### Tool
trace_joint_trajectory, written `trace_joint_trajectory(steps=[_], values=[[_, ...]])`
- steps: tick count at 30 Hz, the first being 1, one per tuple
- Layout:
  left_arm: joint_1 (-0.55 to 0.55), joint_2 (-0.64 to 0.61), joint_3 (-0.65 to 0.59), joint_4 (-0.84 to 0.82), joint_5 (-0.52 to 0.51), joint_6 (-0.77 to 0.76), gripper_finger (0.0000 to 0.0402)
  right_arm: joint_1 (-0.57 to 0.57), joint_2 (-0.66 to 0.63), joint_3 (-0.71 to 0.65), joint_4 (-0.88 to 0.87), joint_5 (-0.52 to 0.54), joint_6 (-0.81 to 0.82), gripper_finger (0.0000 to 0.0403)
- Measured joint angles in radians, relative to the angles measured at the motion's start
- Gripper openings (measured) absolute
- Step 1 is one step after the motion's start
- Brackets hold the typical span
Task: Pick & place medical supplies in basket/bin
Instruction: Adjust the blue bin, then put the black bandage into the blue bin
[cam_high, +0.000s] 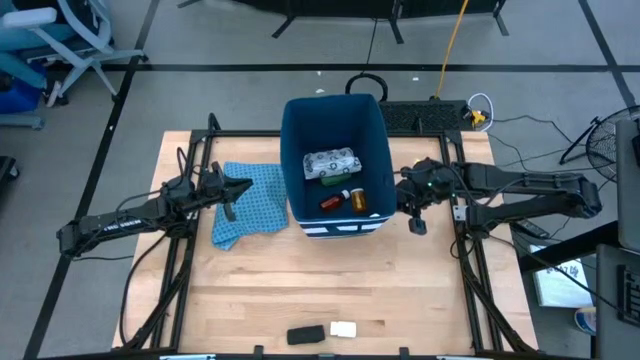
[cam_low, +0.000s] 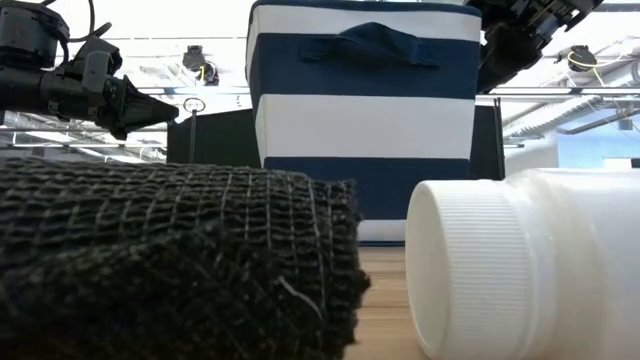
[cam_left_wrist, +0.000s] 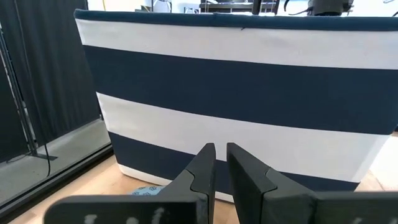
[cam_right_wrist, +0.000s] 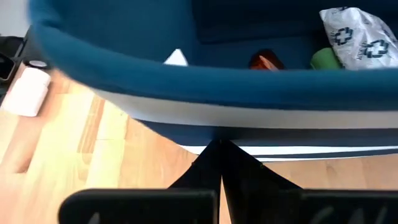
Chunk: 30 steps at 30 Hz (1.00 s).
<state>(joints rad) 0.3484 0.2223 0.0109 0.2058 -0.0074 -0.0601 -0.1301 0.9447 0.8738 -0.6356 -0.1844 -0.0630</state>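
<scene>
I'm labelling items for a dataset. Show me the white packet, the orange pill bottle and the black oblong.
white packet (cam_high: 331, 162), high view, middle of its printed face.
orange pill bottle (cam_high: 358, 199), high view, its orange body.
black oblong (cam_high: 306, 335), high view, its middle.

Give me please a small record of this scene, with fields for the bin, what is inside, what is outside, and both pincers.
bin: deep dark-blue fabric bin with white stripes, table centre
inside: white printed packet, green oblong, red piece, orange pill bottle
outside: black oblong, small white block, near edge
left pincer: nearly shut, empty, over blue patterned cloth
right pincer: shut, empty, beside bin
</scene>
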Motion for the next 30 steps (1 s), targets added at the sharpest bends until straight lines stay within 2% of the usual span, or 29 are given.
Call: trace_joint_trajectory(steps=[10, 23, 30], values=[[0.000, 0.000, 0.000, 0.000, 0.000, 0.000, 0.0042, 0.073, 0.009, 0.000, 0.047, -0.003, -0.003, 0.0000], [0.000, 0.000, 0.000, 0.000, -0.001, 0.000, 0.0042, 0.116, 0.118, 0.000, 0.063, -0.003, -0.027, 0.0000], [0.000, 0.000, 0.000, 0.000, -0.001, 0.000, 0.0042, 0.106, 0.042, 0.000, -0.015, -0.003, -0.064, 0.0000]])
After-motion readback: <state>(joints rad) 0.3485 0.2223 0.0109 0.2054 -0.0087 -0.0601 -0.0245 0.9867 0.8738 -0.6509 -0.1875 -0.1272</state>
